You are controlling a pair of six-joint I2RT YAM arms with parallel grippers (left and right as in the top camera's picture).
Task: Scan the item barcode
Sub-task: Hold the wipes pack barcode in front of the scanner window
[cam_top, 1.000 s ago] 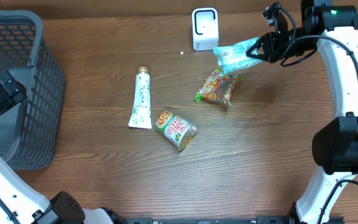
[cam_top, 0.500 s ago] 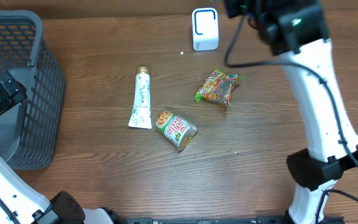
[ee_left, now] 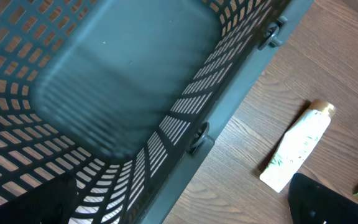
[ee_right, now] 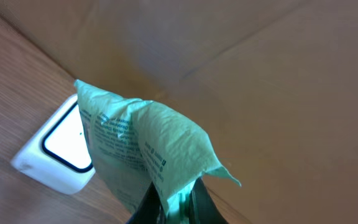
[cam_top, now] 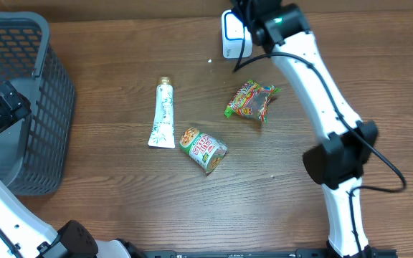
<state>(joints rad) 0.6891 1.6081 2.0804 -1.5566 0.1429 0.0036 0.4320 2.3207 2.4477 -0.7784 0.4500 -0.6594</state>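
The pale green pouch (ee_right: 135,149) carries blocks of small dark print on the face turned to the right wrist camera, too fine to read, and no barcode can be made out there. The white tube (cam_top: 163,113) has a green leaf pattern and a gold cap, the snack packet (cam_top: 252,100) is printed in red, yellow and green, and the noodle cup (cam_top: 203,149) has a green rim, but none of their lettering is legible from overhead. The right gripper (ee_right: 168,208) is pinched shut on the near edge of the pouch and holds it in the air at the far edge of the wooden table (cam_top: 120,201), high above the white barcode scanner (cam_top: 229,36). From overhead the pouch is out of view past the top edge, and the right arm covers part of the scanner. In the wrist view the pouch overlaps the near corner of the scanner's dark-rimmed window. The pouch's long axis runs from the fingers away toward the scanner, its far end up and to the left in that view, and its face is creased and bowed. The tube, the cup on its side and the snack packet lie apart from each other mid-table. The grey mesh basket (cam_top: 20,107) stands at the left edge. The left gripper (cam_top: 4,106) hangs over the basket with its jaws spread wide and nothing between them.
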